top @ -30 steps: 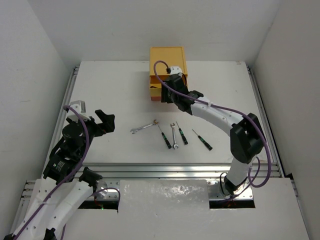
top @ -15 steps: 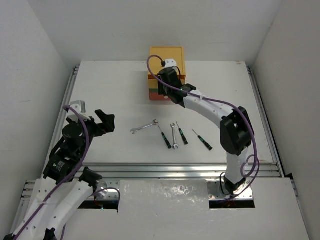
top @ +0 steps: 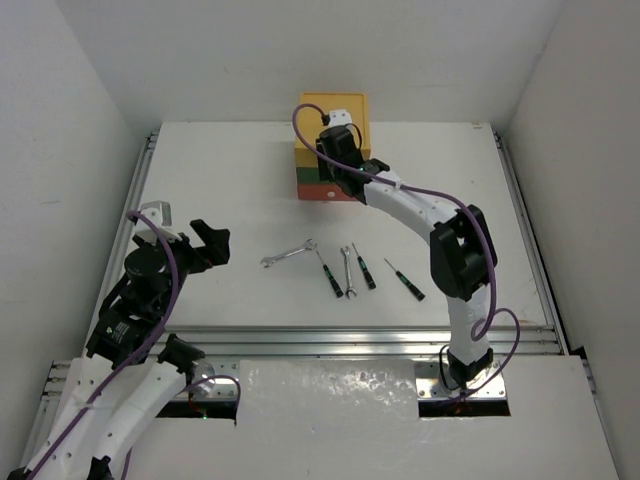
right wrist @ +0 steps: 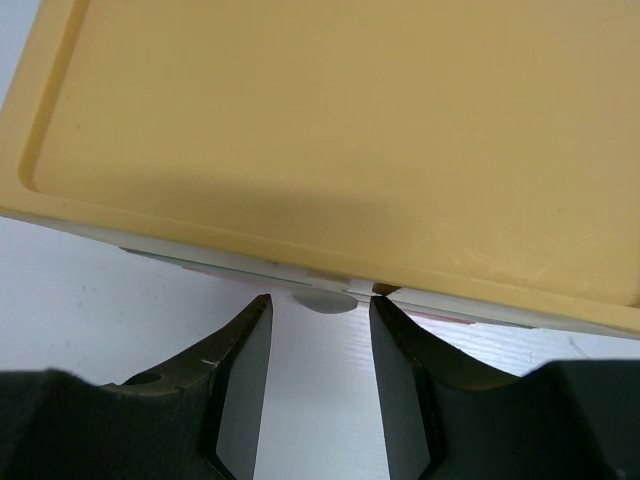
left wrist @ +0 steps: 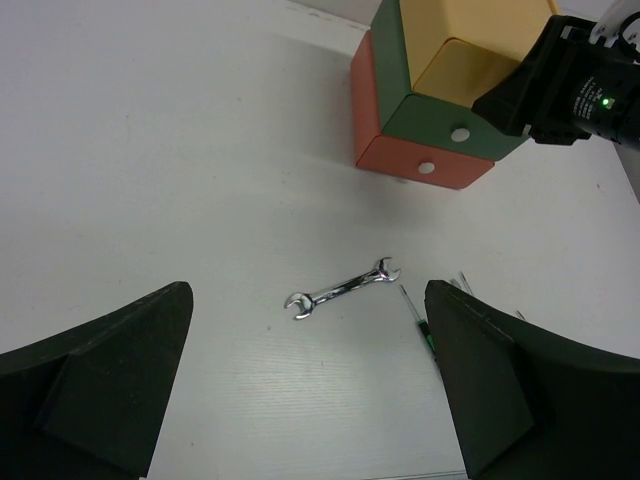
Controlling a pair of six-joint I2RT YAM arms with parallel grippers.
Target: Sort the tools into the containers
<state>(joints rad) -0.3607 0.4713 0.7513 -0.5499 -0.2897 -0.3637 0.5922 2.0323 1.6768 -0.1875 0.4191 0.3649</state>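
- Where the white counter (top: 220,170) nears its left rail, the left arm's black two-finger gripper (top: 212,247) hovers with its jaws spread wide, holding nothing.
- Right of it, a silver open-end wrench (top: 289,254) lies slanted on the counter.
- Beyond that wrench, at the far middle, stands a small boxy chest of three stacked drawers: yellow top drawer (left wrist: 465,70), green middle drawer (left wrist: 420,120), red-orange bottom drawer (left wrist: 470,178).
- At the chest's upper front edge sits the right arm's black gripper (right wrist: 320,305), its jaws parted narrowly and gripping nothing. A white knob (right wrist: 322,298) shows in the gap; which drawer it belongs to cannot be told.
- Nearer the arms, a thin screwdriver with a green-and-black handle (top: 331,276) lies just beside a second, smaller silver wrench (top: 347,272).
- Then comes a thin black-handled screwdriver (top: 364,270) and, farthest right, another thin black screwdriver (top: 406,281). All the tools lie outside the drawers.
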